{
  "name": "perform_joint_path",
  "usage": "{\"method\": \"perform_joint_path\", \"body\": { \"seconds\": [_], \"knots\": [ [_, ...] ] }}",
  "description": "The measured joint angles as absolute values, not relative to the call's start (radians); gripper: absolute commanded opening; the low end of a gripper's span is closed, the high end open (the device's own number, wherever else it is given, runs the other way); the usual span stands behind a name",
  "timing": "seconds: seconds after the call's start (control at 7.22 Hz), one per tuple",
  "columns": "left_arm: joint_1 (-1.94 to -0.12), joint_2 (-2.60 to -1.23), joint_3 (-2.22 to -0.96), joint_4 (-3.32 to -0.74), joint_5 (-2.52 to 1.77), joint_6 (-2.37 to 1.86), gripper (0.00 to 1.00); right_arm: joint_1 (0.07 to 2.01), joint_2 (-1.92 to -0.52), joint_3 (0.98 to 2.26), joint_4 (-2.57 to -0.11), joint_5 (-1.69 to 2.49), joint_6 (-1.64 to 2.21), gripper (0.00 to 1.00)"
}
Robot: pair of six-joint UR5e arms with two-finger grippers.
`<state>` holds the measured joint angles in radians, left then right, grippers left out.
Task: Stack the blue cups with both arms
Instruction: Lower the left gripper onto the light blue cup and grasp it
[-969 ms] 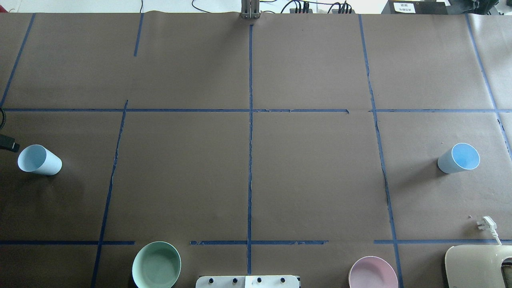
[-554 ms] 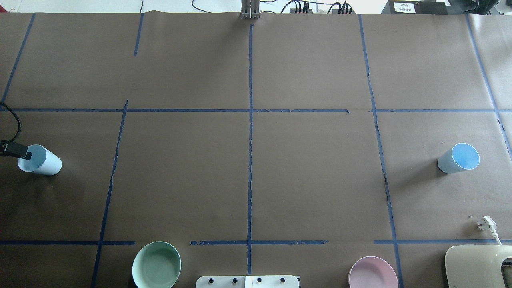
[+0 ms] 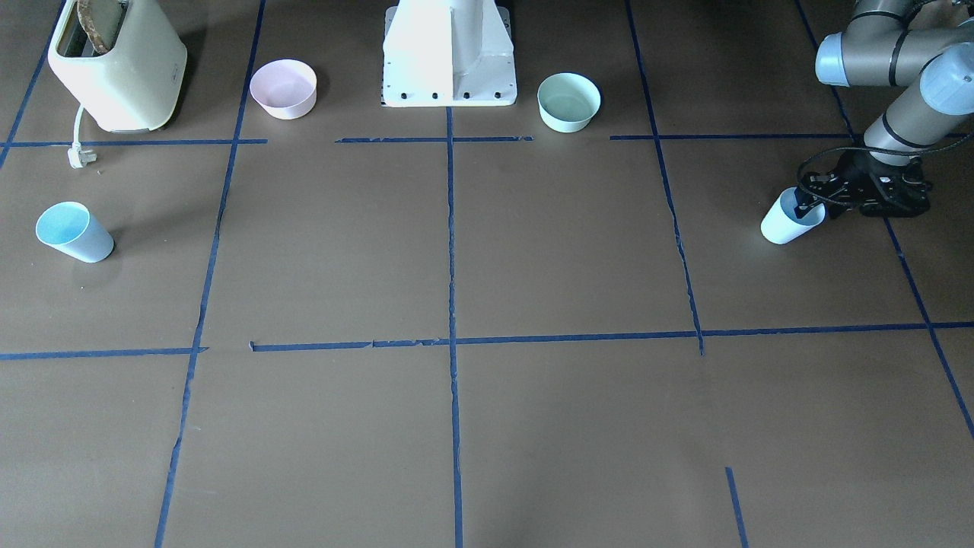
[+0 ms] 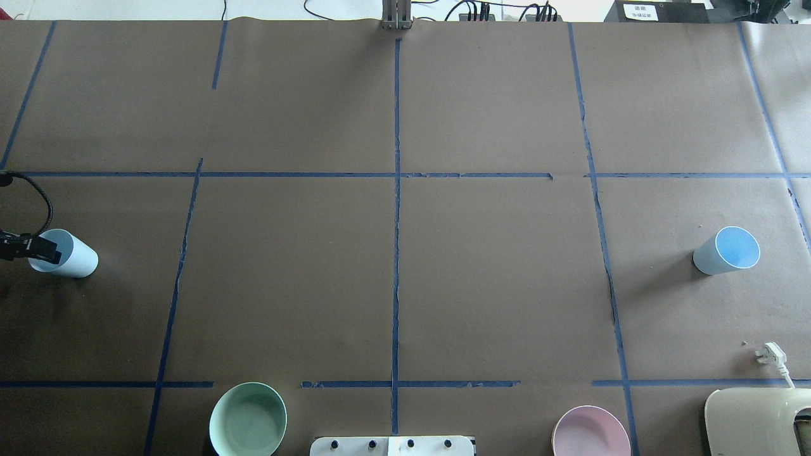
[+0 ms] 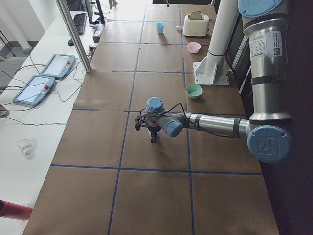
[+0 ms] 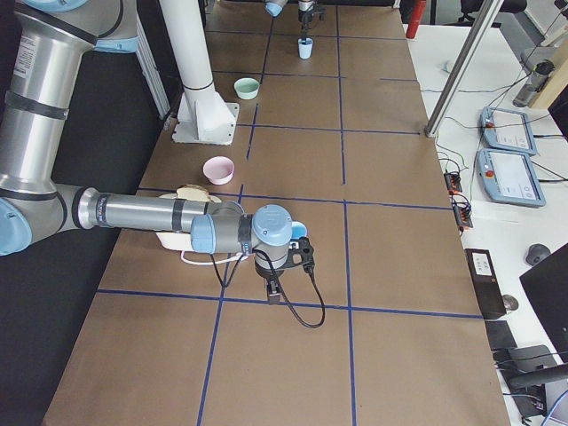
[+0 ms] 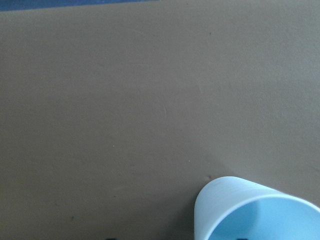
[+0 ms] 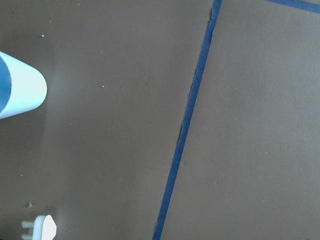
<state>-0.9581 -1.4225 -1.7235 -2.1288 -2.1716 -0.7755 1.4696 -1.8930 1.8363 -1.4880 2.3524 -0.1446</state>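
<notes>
Two pale blue cups stand upright at opposite ends of the table. The left cup (image 4: 71, 256) (image 3: 784, 224) is at the table's left end. My left gripper (image 4: 43, 251) (image 3: 805, 204) is open at its rim, one finger inside the mouth and one outside. The left wrist view shows this cup (image 7: 250, 207) at the bottom right. The right cup (image 4: 727, 251) (image 3: 74, 232) stands free. My right gripper (image 6: 273, 291) shows only in the exterior right view, near that cup; it is open. The right wrist view shows the cup (image 8: 20, 85) at its left edge.
A mint-green bowl (image 4: 248, 419) and a pink bowl (image 4: 590, 432) sit near the white pedestal (image 3: 449, 53). A cream toaster (image 3: 114, 65) with its loose plug (image 4: 772, 354) stands at the near right. Blue tape lines cross the brown table.
My left gripper has come in from the table's left edge and moved onto the left cup's rim. Both cups have stayed in place.
</notes>
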Motion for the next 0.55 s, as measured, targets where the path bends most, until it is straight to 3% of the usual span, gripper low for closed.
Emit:
{"method": "perform_joint_path", "body": {
  "seconds": [0.55],
  "knots": [
    [-0.958,-1.457,-1.763,-2.113,-2.208,-0.802,0.0,1.47,-1.893,1.836,-1.488,2.353,-0.144,1.0]
  ]
}}
